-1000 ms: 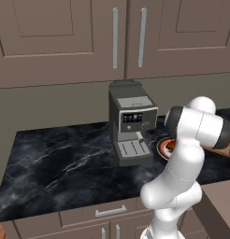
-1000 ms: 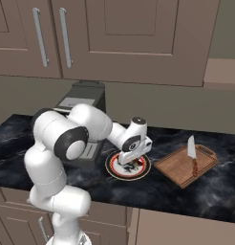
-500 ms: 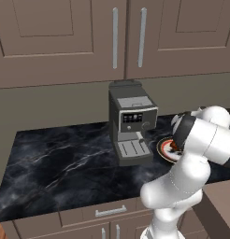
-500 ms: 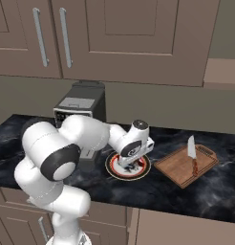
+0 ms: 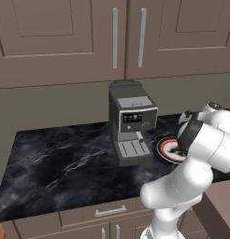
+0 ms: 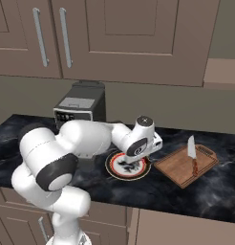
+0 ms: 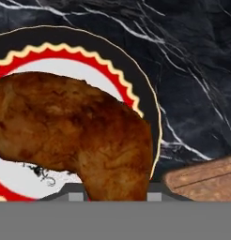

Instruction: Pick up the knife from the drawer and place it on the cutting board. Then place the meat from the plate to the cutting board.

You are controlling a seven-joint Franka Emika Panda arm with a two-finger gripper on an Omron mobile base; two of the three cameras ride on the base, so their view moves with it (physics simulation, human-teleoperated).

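Black marble surface (image 6: 210, 196) with a grey coffee machine (image 6: 79, 107) standing back and to the left of the end effector (image 6: 130, 165). That one's just scenery.

Over the last second the elbow has swung round and the wrist has risen a bit, so the end effector now sits up above the plate (image 6: 114, 167). In the hand view the brown meat (image 7: 89, 140) is huge. Its lower lobe fills the whole gap between the two fingertips (image 7: 155, 197), so it looks to me like the end effector is pinching the meat from both sides. The meat seems to be hanging above the plate, lifted off already.

Just to the right of the end effector is the cutting board (image 6: 179, 167), near the plate but not touching it. The knife (image 6: 192, 153) is lying on its far half, blade pointing away from the robot, and it hasn't budged in that second.

So I'd say the knife half is done and we're at the lift-and-carry stage of the second half. Next up should be a short hop to the right. The bare near half of the board looks like the obvious drop spot.
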